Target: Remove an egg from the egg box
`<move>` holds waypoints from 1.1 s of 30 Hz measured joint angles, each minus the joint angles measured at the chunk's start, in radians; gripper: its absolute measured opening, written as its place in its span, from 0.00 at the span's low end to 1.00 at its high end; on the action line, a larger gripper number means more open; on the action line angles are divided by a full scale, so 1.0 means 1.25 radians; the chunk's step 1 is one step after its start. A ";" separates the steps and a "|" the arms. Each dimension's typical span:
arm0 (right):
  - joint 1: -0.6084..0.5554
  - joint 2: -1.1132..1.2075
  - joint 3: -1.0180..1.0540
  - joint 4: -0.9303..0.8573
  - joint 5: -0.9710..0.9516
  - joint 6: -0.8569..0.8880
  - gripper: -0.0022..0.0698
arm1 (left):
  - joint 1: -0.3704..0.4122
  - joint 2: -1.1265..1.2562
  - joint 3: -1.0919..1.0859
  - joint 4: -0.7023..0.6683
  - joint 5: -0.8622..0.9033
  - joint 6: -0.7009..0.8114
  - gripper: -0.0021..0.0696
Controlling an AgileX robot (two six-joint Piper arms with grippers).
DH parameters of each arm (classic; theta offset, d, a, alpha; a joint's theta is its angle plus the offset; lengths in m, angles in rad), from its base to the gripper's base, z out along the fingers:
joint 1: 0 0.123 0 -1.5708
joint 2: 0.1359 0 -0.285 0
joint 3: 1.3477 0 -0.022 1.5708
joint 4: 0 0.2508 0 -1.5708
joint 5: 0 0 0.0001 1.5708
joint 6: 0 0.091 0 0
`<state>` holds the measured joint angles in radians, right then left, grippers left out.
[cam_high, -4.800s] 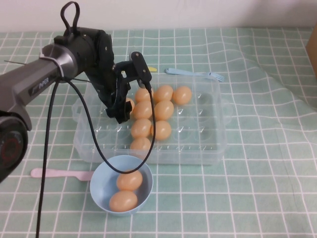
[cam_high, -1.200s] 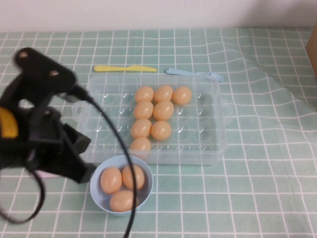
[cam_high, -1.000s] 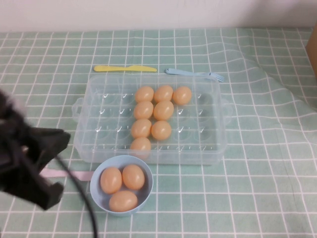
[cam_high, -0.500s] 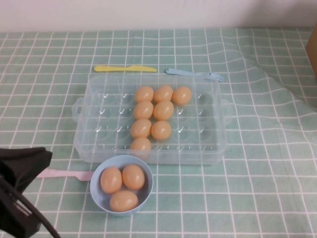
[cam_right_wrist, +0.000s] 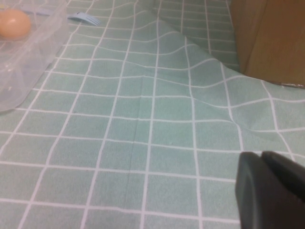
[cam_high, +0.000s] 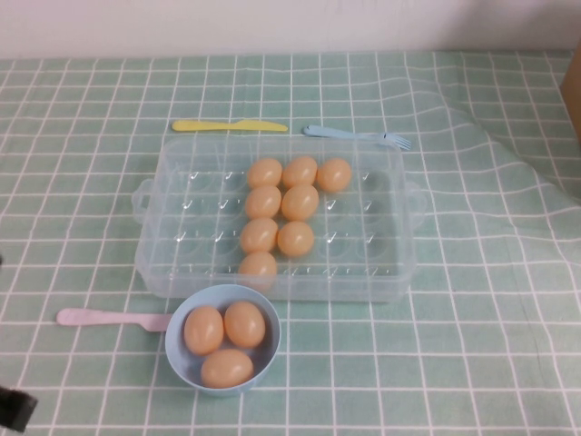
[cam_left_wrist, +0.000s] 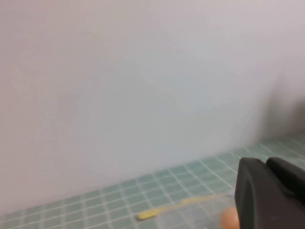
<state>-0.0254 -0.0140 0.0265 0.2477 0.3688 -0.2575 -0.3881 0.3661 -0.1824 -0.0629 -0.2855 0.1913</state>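
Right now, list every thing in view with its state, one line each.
egg box: open, holds eight eggs.
bowl: upright, holds three eggs.
left gripper: off the table's near-left edge.
right gripper: above bare cloth, right of the egg box.

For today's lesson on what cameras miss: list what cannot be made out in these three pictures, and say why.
- Left gripper: left wrist view shows only a dark, blurred corner; whether the jaws are open cannot be told. High view shows just a dark scrap at the bottom-left edge.
- Right gripper: cut off by the right wrist view's edge; absent from the high view.
- Egg box: only one corner with one egg in the right wrist view.
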 joint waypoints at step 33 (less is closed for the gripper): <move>0.000 0.000 0.000 0.000 0.000 0.000 0.01 | 0.205 -0.301 0.166 0.022 0.524 -0.047 0.03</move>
<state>-0.0254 -0.0140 0.0265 0.2477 0.3688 -0.2575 -0.1314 -0.0106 0.0250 -0.0349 0.3691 0.1323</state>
